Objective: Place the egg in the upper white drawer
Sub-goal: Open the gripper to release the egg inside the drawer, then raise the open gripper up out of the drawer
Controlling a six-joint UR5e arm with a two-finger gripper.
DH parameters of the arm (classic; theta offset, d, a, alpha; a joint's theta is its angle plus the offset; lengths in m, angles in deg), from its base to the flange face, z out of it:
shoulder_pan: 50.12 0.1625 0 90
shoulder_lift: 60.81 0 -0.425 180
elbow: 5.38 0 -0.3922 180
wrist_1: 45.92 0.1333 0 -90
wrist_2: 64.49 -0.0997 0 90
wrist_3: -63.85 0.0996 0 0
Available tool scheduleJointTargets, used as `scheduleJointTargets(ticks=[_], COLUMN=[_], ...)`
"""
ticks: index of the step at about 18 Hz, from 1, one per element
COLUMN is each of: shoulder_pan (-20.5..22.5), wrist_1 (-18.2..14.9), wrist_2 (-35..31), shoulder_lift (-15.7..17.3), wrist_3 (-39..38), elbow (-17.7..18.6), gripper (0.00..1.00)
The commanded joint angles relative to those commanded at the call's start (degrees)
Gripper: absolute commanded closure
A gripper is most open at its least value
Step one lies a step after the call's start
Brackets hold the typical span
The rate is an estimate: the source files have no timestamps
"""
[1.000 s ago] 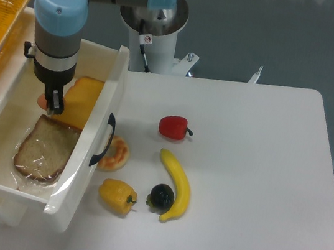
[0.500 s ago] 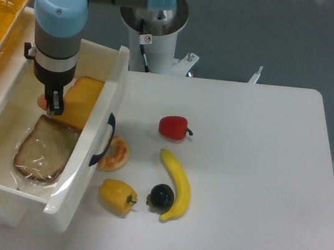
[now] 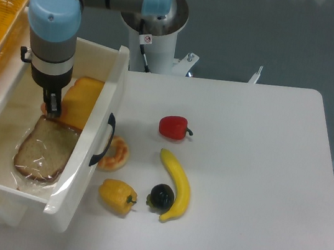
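Observation:
The upper white drawer (image 3: 110,94) stands pulled open at the left, its black curved handle (image 3: 104,141) facing the table. My gripper (image 3: 50,106) reaches down into the drawer from under the arm's blue-capped wrist. One dark finger (image 3: 53,103) shows, and the wrist hides the other. Only a small pinkish-orange sliver of the egg (image 3: 44,107) shows, right against the finger's left side, low inside the drawer. I cannot tell whether the fingers still hold it.
In the drawer lie a wrapped bread slice (image 3: 45,149) and a yellow cheese block (image 3: 81,101). On the table are a donut (image 3: 114,153), a yellow pepper (image 3: 117,195), a black fruit (image 3: 161,196), a banana (image 3: 177,185) and a red pepper (image 3: 174,127). A yellow wicker basket (image 3: 0,18) stands at the far left.
The wrist leans slightly more to the left. Less of the egg shows beside the finger than before. The objects on the table have not moved.

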Motion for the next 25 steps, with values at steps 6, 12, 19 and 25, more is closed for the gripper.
scheduleJointTargets(ticks=[6, 12, 19, 25], shoulder_pan=[0.1, 0.8, 4.3, 5.1], wrist_1=[0.2, 0.3, 2.3, 3.4], wrist_2=[0.0, 0.2, 0.3, -0.4], shoulder_lift=[0.3, 1.4, 6.3, 9.2], wrist_3=[0.2, 0.0, -2.3, -13.2], elbow=[-0.2, -1.0, -0.9, -1.1], gripper=[0.16, 0.0, 0.0, 0.0])
